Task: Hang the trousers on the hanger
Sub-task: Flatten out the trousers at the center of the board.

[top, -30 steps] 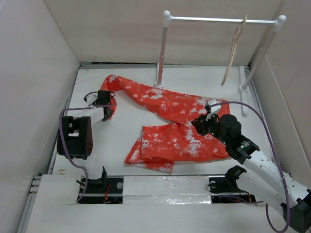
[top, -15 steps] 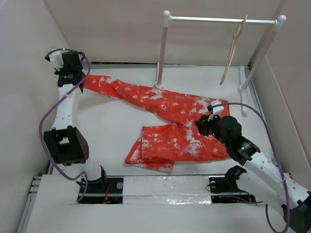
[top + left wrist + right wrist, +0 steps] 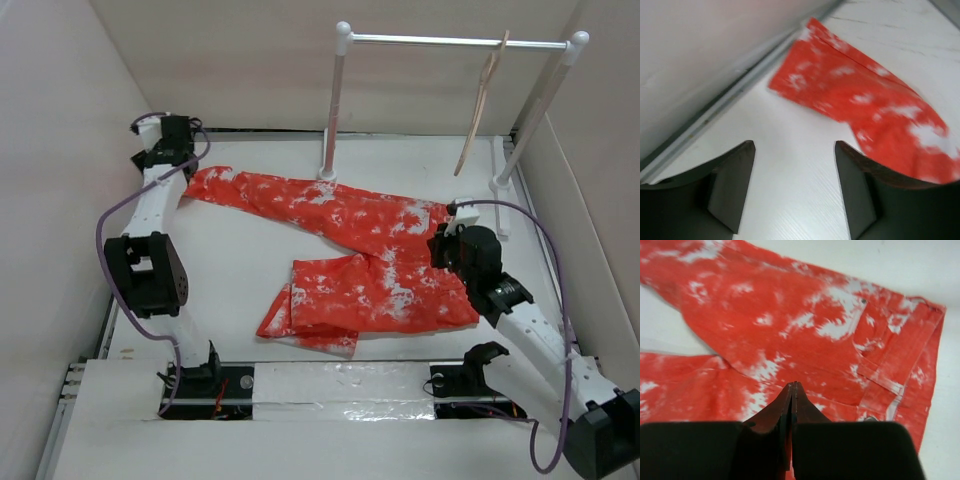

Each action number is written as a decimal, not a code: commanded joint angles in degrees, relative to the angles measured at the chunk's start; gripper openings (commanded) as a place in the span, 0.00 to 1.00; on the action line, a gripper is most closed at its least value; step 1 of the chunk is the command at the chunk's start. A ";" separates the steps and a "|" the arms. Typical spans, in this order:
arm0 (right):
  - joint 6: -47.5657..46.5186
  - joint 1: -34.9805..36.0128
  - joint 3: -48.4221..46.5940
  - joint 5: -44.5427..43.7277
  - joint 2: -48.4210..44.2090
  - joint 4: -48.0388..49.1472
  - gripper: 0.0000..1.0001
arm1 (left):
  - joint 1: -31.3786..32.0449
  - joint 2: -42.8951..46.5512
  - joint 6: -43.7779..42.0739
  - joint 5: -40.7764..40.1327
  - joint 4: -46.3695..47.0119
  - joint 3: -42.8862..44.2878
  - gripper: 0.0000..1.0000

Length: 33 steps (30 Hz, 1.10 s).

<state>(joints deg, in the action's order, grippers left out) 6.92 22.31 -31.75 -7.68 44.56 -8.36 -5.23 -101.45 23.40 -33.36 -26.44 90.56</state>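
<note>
Left arm (image 3: 150,215) stretched to far-left corner; left end effector (image 3: 795,172) wide, empty, near trousers (image 3: 350,225) cuff. Right arm (image 3: 520,315) bent; right end effector (image 3: 791,390) closed over waist.

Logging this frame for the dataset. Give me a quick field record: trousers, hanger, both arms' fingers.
trousers: flat on table, one leg stretched toward far left
hanger: hanging on rail, bare
left fingers: open, beside leg end, holding nothing
right fingers: shut over waist area, grip on cloth unclear
</note>
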 commanded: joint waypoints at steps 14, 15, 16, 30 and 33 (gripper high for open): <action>-6.21 34.27 -10.25 13.49 23.36 12.48 0.38 | 24.57 37.42 6.66 23.16 13.70 -25.79 0.02; -6.30 38.82 -11.74 12.27 25.91 13.19 0.42 | 24.57 39.29 6.49 23.52 13.52 -26.05 0.05; -6.30 40.95 -13.50 11.21 31.15 13.11 0.48 | 24.57 41.22 5.96 23.87 13.52 -26.49 0.18; -14.03 53.11 -41.72 -1.63 65.73 4.42 0.81 | 24.57 57.77 3.06 26.33 11.06 -30.18 0.54; -14.56 53.11 -46.91 -3.46 70.66 -0.06 0.80 | 24.57 59.17 2.88 25.98 12.11 -32.81 0.54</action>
<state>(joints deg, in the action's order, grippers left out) -5.82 75.53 -74.02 -6.85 113.69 -4.69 19.27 -42.92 27.57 -7.99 -14.92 60.03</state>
